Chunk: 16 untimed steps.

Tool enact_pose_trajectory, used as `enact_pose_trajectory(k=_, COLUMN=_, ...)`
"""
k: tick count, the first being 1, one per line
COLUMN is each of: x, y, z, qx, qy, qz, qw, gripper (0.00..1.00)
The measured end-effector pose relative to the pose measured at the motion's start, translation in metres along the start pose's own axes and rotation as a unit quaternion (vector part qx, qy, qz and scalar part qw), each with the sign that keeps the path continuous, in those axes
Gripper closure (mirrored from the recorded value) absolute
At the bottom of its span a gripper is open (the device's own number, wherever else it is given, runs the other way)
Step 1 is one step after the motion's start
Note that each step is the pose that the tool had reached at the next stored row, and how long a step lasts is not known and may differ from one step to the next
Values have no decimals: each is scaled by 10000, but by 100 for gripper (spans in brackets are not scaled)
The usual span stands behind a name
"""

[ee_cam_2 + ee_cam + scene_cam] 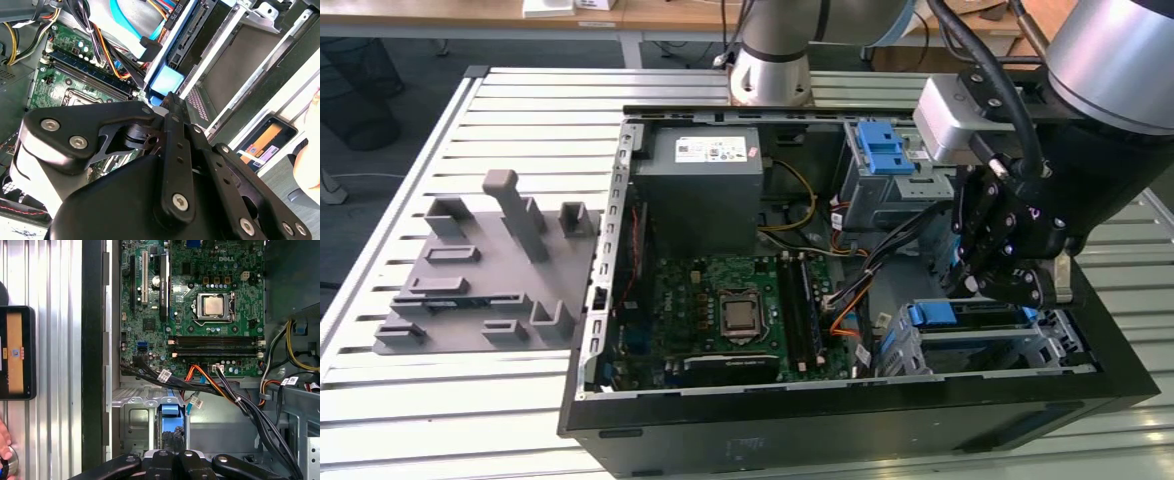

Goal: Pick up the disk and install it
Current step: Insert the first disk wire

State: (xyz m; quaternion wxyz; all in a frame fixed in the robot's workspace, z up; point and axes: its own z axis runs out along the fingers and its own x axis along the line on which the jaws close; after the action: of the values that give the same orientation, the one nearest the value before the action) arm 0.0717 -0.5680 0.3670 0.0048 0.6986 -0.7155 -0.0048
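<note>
The black claw [1017, 285] hangs over the metal drive cage [994, 345] in the front corner of the open black computer case [854, 420], on the slatted metal bench [507, 110]. The silver disk in its blue plastic bracket [961, 316] stands on edge in the cage, directly under the claw. The claw is shut. The green motherboard [200, 305] lies beside the cage.

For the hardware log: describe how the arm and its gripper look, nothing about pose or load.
The arm is a thick silver-grey tube with black cables running down to a light grey box at the wrist. Below it, the gripper is matt black, built of flat linkage bars joined with round silver screws, plain to see in the second wrist view.
</note>
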Motion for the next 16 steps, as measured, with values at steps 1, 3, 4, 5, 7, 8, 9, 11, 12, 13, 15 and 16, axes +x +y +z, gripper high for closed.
enact_pose_trajectory(k=1, x=0, y=0, z=0, qx=0, qy=0, qz=0, qw=10000, gripper=89)
enact_pose_trajectory(k=3, x=0, y=-7, z=4, qx=0, qy=0, qz=0, qw=10000, gripper=89)
enact_pose_trajectory(k=4, x=0, y=-27, z=8, qx=0, qy=-1, qz=0, qw=10000, gripper=89)
enact_pose_trajectory(k=5, x=-1, y=-61, z=9, qx=1, qy=0, qz=0, qw=10000, gripper=89)
enact_pose_trajectory(k=7, x=-4, y=-154, z=13, qx=1, qy=0, qz=0, qw=10000, gripper=89)
enact_pose_trajectory(k=8, x=-5, y=-199, z=15, qx=0, qy=1, qz=0, qw=10000, gripper=89)
enact_pose_trajectory(k=9, x=-7, y=-242, z=16, qx=0, qy=1, qz=0, qw=10000, gripper=89)
enact_pose_trajectory(k=11, x=-12, y=-303, z=16, qx=0, qy=1, qz=0, qw=10000, gripper=89)
enact_pose_trajectory(k=12, x=-16, y=-321, z=16, qx=0, qy=1, qz=0, qw=10000, gripper=89)
enact_pose_trajectory(k=13, x=-20, y=-331, z=16, qx=0, qy=-1, qz=0, qw=10000, gripper=89)
enact_pose_trajectory(k=15, x=-30, y=-347, z=13, qx=3, qy=1, qz=0, qw=10000, gripper=89)
enact_pose_trajectory(k=16, x=-37, y=-353, z=13, qx=7, qy=0, qz=0, qw=10000, gripper=89)
